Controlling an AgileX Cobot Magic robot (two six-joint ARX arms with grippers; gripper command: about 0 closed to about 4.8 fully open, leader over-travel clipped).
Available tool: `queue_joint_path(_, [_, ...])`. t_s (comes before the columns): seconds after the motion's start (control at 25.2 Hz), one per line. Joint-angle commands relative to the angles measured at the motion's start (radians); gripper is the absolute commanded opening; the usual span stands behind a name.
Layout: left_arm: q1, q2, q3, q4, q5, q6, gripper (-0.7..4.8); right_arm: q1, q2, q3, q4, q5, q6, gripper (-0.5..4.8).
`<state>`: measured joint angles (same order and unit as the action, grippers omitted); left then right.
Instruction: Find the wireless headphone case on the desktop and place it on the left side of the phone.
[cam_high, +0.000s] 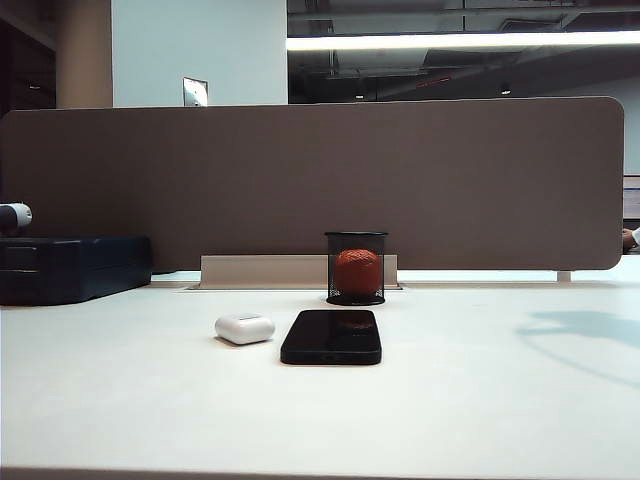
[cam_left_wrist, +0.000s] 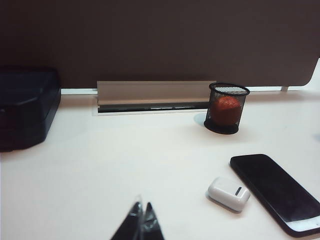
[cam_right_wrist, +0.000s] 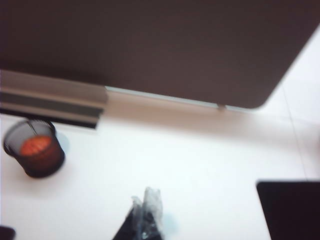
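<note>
1. Plainly, the case (cam_high: 244, 328) is a small glossy white pebble, likely light and stiff; its rounded shell looks slippery, so pads should close across its two flatter long sides, low down, not on the curved corners.
2. It lies flat on the desktop (cam_high: 480, 400), just beside the phone (cam_high: 331, 336) on that phone's left in the exterior view, apart from it by a narrow gap (so the placing looks done already).
3. Left gripper (cam_left_wrist: 142, 220): fingers together, empty, hanging over bare desktop near the case.
4. Right gripper (cam_right_wrist: 145, 212): fingers together, holding nothing, above the desktop on the right of the cup (cam_right_wrist: 35, 148) (this view is blurred).
5. Count: one case, one phone, one mesh cup with one red ball (cam_high: 357, 270), one dark box (cam_high: 70, 268), one back panel (cam_high: 320, 180).
</note>
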<state>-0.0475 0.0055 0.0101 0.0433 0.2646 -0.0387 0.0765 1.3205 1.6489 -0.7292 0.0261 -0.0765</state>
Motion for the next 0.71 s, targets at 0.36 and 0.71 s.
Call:
queue_joint_path(0.36, [-0.001,0.001,0.004,0.019,-0.065,0.000,-0.05,-0.099,-0.355,-0.435,0.174,-0.037,0.006,-0.09])
queue_joint_path(0.71, [-0.001,0.001,0.003,0.019,-0.097,0.001,-0.05,-0.098,-0.633,-0.845,0.406,-0.059,0.071,-0.09])
